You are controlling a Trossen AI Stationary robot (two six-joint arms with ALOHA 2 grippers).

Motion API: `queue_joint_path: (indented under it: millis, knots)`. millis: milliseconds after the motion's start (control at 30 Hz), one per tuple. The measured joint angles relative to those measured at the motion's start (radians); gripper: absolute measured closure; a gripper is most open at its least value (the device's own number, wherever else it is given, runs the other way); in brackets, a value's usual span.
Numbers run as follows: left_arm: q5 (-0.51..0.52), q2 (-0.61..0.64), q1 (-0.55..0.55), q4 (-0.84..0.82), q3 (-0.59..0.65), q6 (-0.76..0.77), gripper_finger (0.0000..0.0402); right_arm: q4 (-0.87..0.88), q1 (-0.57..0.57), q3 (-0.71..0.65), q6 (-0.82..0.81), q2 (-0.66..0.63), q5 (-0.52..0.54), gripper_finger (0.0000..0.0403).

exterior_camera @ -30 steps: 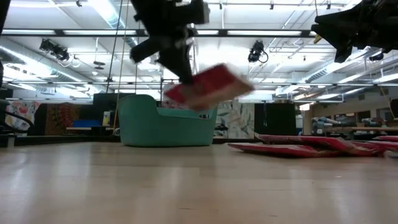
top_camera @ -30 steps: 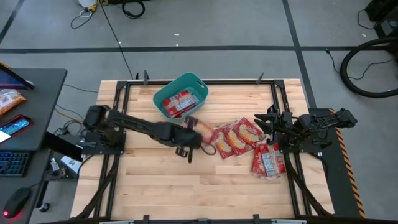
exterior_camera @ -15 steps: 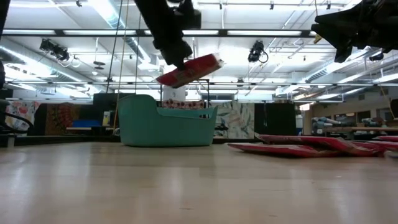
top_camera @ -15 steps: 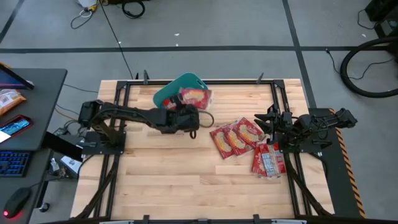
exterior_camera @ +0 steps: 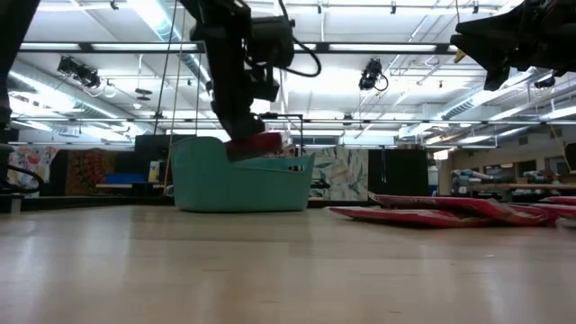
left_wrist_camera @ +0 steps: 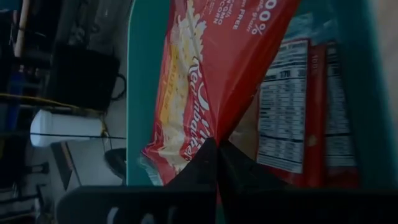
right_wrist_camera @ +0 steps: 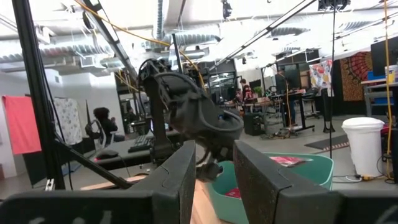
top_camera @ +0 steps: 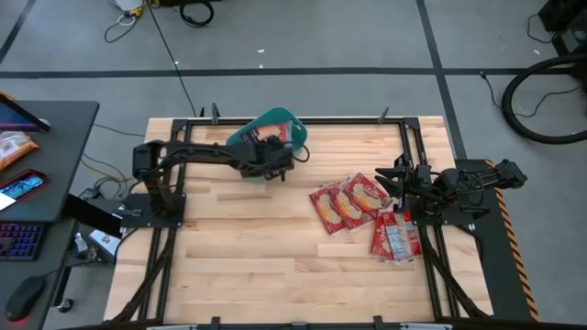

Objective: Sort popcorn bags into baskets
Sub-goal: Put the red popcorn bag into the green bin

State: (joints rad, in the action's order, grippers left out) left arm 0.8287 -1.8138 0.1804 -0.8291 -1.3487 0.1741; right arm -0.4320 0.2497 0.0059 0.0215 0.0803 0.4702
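Clamped on one red popcorn bag [top_camera: 286,136], the left gripper [top_camera: 271,152] hangs over the teal basket [top_camera: 260,121] at the far side of the table [top_camera: 275,266] in the high view; the right gripper [top_camera: 396,183] waits at the table's right edge with its fingers standing apart, just beside the loose bags [top_camera: 347,202] spread near it.

From table height, the held bag [exterior_camera: 255,144] sits almost level at the basket's rim [exterior_camera: 241,184], pinched by one edge, and it keeps its flat shape without drooping. That suggests a light, fairly stiff packet. The remaining bags [exterior_camera: 450,211] lie flat and overlapping on the wood to the right, well apart from the basket.

The left wrist view shows the two fingers [left_wrist_camera: 205,162] meeting on the bag's lower edge [left_wrist_camera: 211,74], with other packets [left_wrist_camera: 298,106] already lying inside the basket below it. The film looks glossy, so it is probably slippery; a grip on a sealed edge or corner seems safer than one across the broad face.

In the right wrist view, the right arm's own fingers [right_wrist_camera: 180,180] show a clear gap and hold nothing, with the left arm and basket [right_wrist_camera: 298,171] beyond.
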Motion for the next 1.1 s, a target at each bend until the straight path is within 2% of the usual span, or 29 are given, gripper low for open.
queue_joint_path:
  millis: [267, 400, 567, 833, 933, 1100]
  knots:
    - [-0.132, -0.021, 0.054, -0.001, 0.0, 0.03, 0.0396, 0.0, 0.0, 0.0, 0.0, 0.0, 0.0, 0.0289]
    - [-0.142, -0.021, 0.054, -0.012, 0.0, 0.044, 0.0393, 0.0, 0.0, 0.0, 0.0, 0.0, 0.0, 0.0289]
    - [-0.14, -0.021, 0.045, -0.013, 0.0, 0.049, 0.0349, 0.0, 0.0, 0.0, 0.0, 0.0, 0.0, 0.0289]
    - [-0.071, -0.021, 0.01, -0.008, 0.0, 0.025, 0.0257, 0.0, 0.0, 0.0, 0.0, 0.0, 0.0, 0.0289]
    - [-0.019, -0.021, -0.02, 0.019, 0.0, -0.045, 0.0243, 0.0, 0.0, 0.0, 0.0, 0.0, 0.0, 0.0289]
    - [0.057, -0.021, -0.082, 0.116, 0.0, -0.191, 0.0243, 0.0, 0.0, 0.0, 0.0, 0.0, 0.0, 0.0289]
